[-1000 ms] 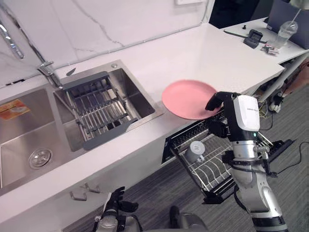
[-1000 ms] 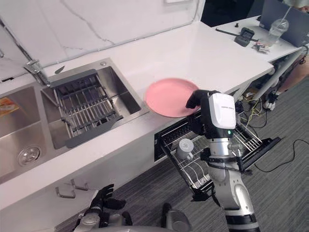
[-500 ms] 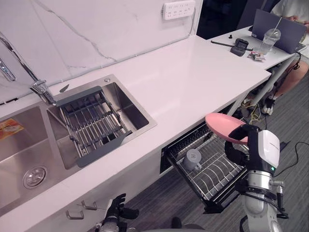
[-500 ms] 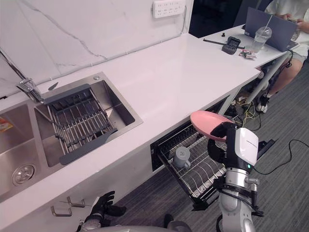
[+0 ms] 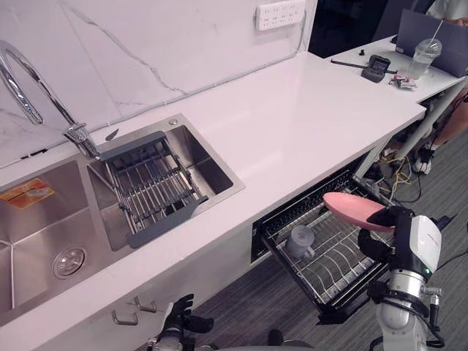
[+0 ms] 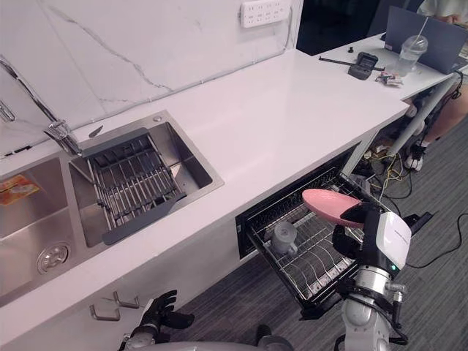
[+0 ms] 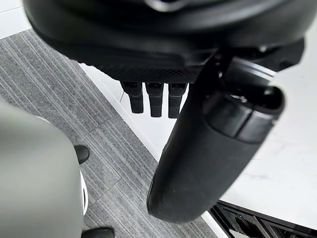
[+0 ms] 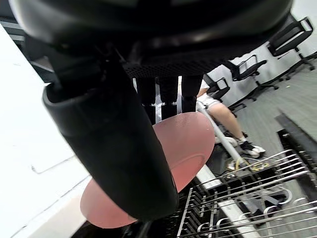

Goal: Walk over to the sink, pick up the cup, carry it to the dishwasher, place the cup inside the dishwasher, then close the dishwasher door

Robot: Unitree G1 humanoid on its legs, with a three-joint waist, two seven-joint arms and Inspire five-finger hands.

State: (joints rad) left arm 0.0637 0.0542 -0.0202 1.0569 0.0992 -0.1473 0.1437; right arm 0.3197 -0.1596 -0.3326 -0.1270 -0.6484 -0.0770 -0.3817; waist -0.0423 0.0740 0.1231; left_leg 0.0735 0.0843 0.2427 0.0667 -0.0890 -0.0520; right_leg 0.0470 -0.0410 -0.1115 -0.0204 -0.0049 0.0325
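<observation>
Step in hand: loading of the dishwasher rack (image 5: pixel 334 268), which is drawn out from under the worktop (image 5: pixel 307 102).

A pink plate (image 5: pixel 354 208) is gripped at its rim by the right hand (image 5: pixel 389 228), with the fingers laid over the upper face and the thumb beneath. The plate is held tilted above the outer part of the rack, clear of the wires. No cup is carried. The grey cup (image 5: pixel 300 240) is seen already sitting inside the rack, toward its inner end and apart from the plate. The left hand (image 5: pixel 178 323) is hung low, well apart from the rack, fingers loose, nothing held.

Judgement: cup placement appears done; the plate is not named in the task sentence. The next move calls for the plate to be lowered and turned on edge, so that it is received between the upright tines away from the cup, and then let go. After that, the rack is to be pushed in and the dishwasher closed.
</observation>
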